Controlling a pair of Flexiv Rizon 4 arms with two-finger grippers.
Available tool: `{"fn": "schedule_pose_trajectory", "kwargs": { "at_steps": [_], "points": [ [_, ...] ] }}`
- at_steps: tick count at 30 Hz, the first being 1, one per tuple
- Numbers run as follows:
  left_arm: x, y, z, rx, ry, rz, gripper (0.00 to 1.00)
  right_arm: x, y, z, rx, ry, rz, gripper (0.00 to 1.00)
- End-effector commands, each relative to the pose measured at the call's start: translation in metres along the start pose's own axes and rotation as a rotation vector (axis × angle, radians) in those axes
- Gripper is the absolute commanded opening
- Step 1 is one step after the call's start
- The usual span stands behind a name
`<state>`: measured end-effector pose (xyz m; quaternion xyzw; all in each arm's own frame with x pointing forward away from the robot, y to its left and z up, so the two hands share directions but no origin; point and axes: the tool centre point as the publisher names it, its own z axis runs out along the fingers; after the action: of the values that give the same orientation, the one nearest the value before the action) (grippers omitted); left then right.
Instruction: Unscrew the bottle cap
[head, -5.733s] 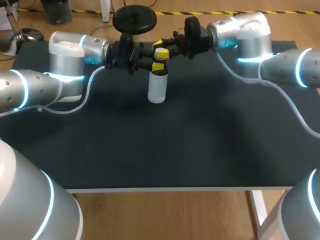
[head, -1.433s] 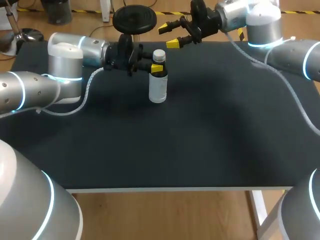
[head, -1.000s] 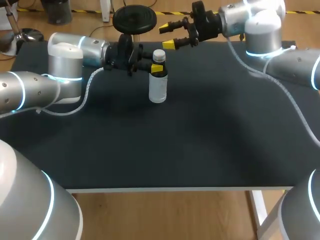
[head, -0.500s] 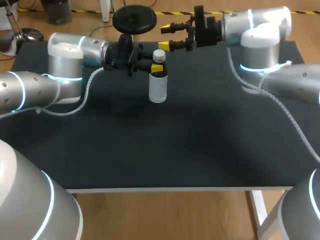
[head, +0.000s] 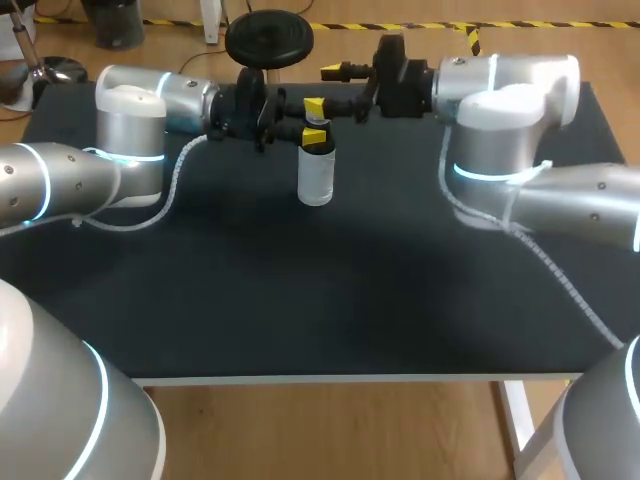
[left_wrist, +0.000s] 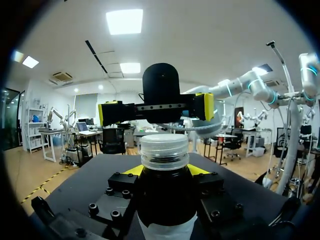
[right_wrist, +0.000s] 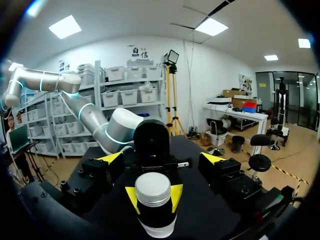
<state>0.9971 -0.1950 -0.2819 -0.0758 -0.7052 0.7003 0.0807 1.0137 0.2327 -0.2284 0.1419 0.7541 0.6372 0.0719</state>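
Observation:
A bottle (head: 314, 178) with a white label and dark neck stands upright near the table's far edge. My left gripper (head: 316, 134) comes in from the left and is shut on its neck, one yellow tip on either side (left_wrist: 165, 172). The pale ribbed cap (left_wrist: 164, 150) rises just above those tips. My right gripper (head: 322, 88) faces it from the far right, open wide, with its fingers on either side of the cap (right_wrist: 153, 189) and not touching it. In the head view its near fingertip (head: 314, 105) hides the cap.
The black tabletop (head: 350, 290) runs from the bottle to the white front edge. Both arms lie along the far side, and my right arm's elbow (head: 490, 120) sits over the table's right half.
My right gripper, earlier shut at the cap, is now a little higher, with its open fingers around the cap. The left gripper and the bottle have stayed put.

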Motion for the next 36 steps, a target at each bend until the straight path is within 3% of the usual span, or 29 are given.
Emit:
{"fn": "schedule_pose_trajectory", "kwargs": {
  "at_steps": [1,33,36],
  "points": [
    [0.000,0.000,0.000,-0.001,0.001,-0.001,0.00,0.005,-0.003,0.002,-0.013,-0.218,-0.001,1.00],
    [0.000,0.000,0.000,-0.001,0.001,-0.001,0.00,0.002,-0.017,0.009,-0.022,-0.171,0.039,1.00],
    [0.000,0.000,0.000,-0.001,0.001,-0.001,0.00,0.003,-0.017,0.010,-0.024,-0.166,0.041,0.59]
  ]
}}
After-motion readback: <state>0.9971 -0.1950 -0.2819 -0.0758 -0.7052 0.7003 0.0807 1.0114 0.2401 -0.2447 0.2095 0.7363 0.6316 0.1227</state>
